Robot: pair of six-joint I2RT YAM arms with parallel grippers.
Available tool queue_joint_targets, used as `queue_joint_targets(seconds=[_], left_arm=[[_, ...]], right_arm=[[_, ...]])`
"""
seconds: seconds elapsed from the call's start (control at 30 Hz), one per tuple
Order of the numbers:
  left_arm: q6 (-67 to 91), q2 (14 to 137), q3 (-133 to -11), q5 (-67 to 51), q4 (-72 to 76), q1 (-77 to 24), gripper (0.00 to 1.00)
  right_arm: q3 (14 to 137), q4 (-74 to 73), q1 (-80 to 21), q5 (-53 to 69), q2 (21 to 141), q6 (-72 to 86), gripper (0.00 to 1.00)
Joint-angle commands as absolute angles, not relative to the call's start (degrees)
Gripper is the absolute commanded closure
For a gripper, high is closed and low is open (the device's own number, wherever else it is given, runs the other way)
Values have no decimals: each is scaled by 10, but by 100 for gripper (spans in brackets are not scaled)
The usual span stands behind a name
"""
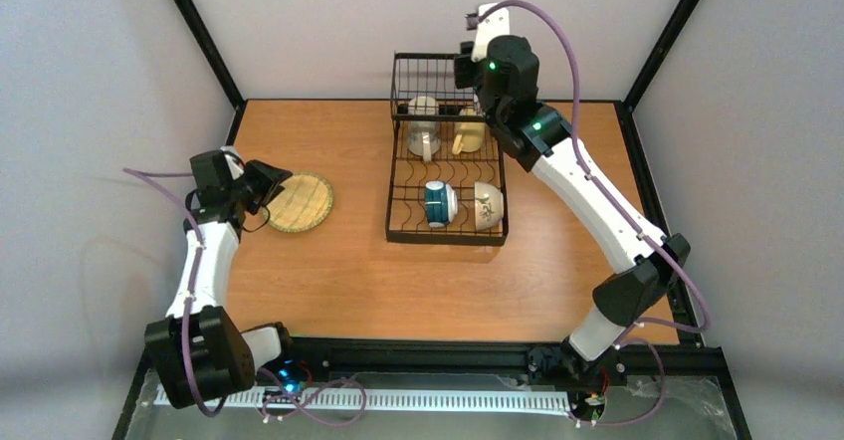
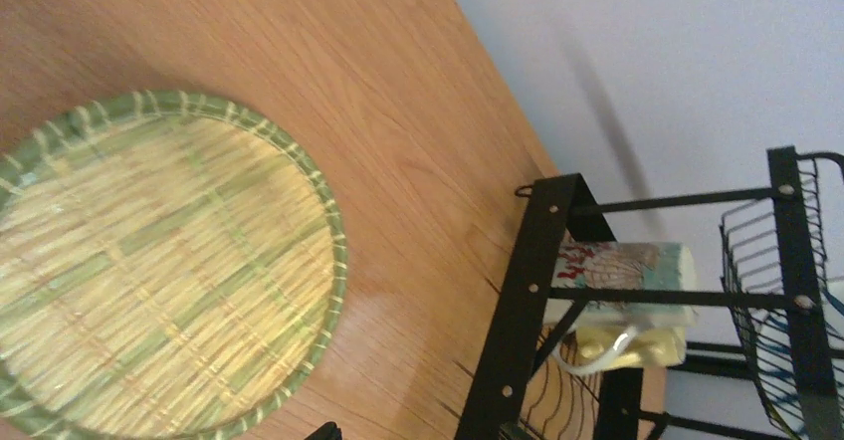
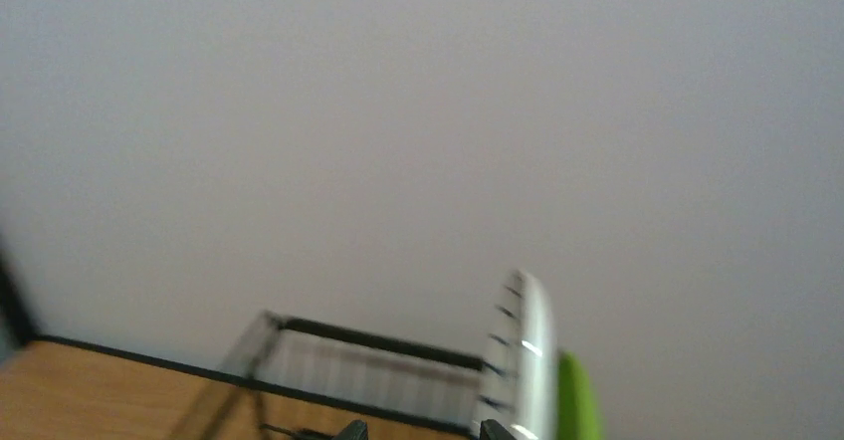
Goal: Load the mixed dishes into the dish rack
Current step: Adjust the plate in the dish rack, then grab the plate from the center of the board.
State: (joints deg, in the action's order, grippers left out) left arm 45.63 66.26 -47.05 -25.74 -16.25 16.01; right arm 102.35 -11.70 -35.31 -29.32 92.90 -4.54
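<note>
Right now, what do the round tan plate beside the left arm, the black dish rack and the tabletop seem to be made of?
Round tan plate: woven straw or bamboo strips, matte; crisscross weave and green-bound rim show.
Black wire dish rack: likely painted metal, satin; thin rods, flat riveted bars.
Tabletop: wood or wood-look laminate, smooth; grain lines, faint glare.

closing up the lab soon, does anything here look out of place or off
Nothing looks spilled or broken. The tan plate is the one dish seen outside the dish rack, lying flat on the table to its left.
</note>
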Motion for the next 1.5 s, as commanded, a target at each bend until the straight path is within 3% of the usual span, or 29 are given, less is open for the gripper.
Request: queue_joint_targets(seconds=[0.0, 0.37, 0.47, 0.83, 1.47], left_arm=[[448, 664, -507, -182, -233, 161, 10], [482, 682, -483, -187, -274, 258, 10], [494, 723, -466, -232, -258, 276, 10], [511, 779, -470, -176, -255, 279, 10], [531, 731, -460, -116, -286, 279, 5]], right_arm=[[1128, -182, -378, -94, 1000, -20, 35], [1365, -305, -397, 73, 1251, 57, 32], [1337, -299, -397, 74, 1269, 63, 32], [1319, -282, -407, 156, 1333, 95, 32], [1368, -280, -467, 135, 1382, 65, 32]])
